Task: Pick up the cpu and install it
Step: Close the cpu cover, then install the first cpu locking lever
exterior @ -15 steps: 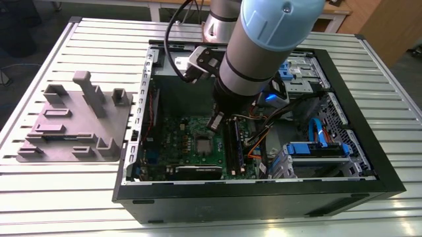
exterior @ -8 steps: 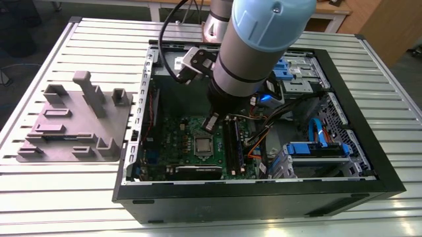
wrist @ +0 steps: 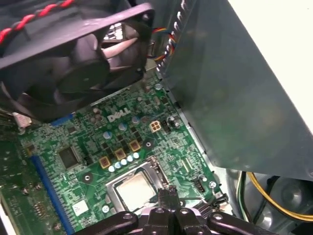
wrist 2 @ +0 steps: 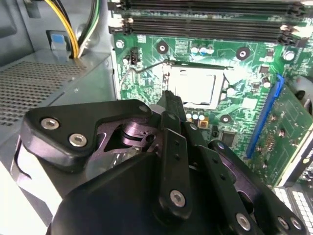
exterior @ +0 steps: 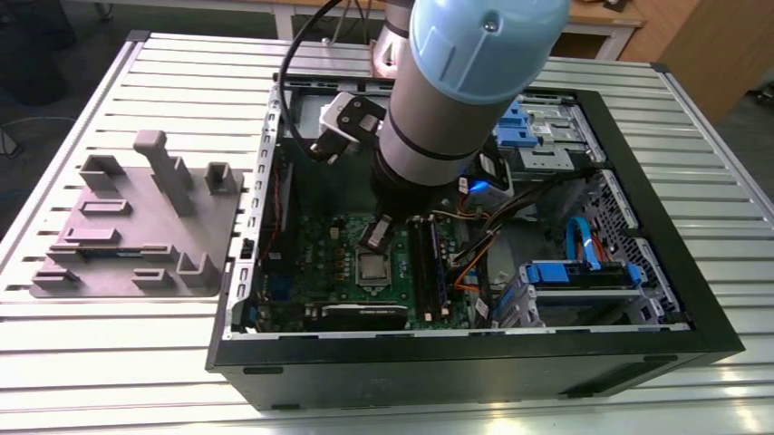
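The cpu [exterior: 372, 267], a small silver-grey square, lies flat in its socket on the green motherboard [exterior: 321, 249] inside the open computer case. In both wrist views the cpu [wrist 2: 193, 87] [wrist: 134, 190] sits inside the socket frame, with a thin wire lever beside it. My gripper [exterior: 377, 237] hangs just above the board, right next to the socket. Its dark fingers are pressed together with nothing between them, and the gripper [wrist 2: 168, 100] [wrist: 167, 195] ends at the socket's edge.
Long black RAM slots [wrist 2: 205, 19] run beside the socket. A black fan [wrist: 73, 63] and a grey metal box [wrist: 234, 98] stand close around the board. Yellow cables [wrist 2: 66, 24] hang nearby. A grey parts fixture [exterior: 133, 227] lies on the table at the exterior view's left.
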Controlling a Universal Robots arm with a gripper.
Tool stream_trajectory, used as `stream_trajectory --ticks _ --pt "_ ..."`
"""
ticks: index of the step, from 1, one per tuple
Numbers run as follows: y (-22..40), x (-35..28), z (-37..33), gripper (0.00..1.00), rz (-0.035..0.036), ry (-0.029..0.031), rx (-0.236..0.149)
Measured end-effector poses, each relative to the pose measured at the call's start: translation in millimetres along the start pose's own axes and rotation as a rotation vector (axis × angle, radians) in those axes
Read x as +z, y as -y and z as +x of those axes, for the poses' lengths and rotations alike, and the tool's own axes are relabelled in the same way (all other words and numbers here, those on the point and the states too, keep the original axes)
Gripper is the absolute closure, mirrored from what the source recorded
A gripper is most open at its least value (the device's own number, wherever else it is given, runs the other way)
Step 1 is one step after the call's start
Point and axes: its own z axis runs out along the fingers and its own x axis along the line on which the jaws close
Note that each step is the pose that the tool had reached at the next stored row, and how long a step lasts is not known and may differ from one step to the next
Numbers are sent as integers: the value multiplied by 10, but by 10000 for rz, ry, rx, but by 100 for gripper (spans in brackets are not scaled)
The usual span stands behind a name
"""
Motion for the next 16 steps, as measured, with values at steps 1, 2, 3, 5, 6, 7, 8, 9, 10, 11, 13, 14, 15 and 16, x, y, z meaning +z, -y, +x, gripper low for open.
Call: stream_trajectory --ticks 1,2,3,5,6,7,8,9,10,11,13,14,15,16 --pt "-3 0 7 90 -1 1 -5" --pt "-5 0 9 90 -2 0 -11" --pt "-5 0 9 90 -2 0 -12" --pt "-5 0 10 90 -2 0 -12" --pt "-5 0 10 90 -3 -1 -13" --pt "-5 0 10 90 -3 -1 -13" --pt "-5 0 10 90 -2 -1 -13" --pt "-5 0 10 90 -2 -1 -13" --pt "-5 0 10 90 -3 -1 -14" --pt "-5 0 10 90 -2 -1 -14" --pt "-5 0 10 90 -3 -1 -14" --pt "-5 0 10 90 -3 -1 -14" --pt "-5 0 10 90 -3 -1 -14" --pt "-5 0 10 90 -3 -1 -14"
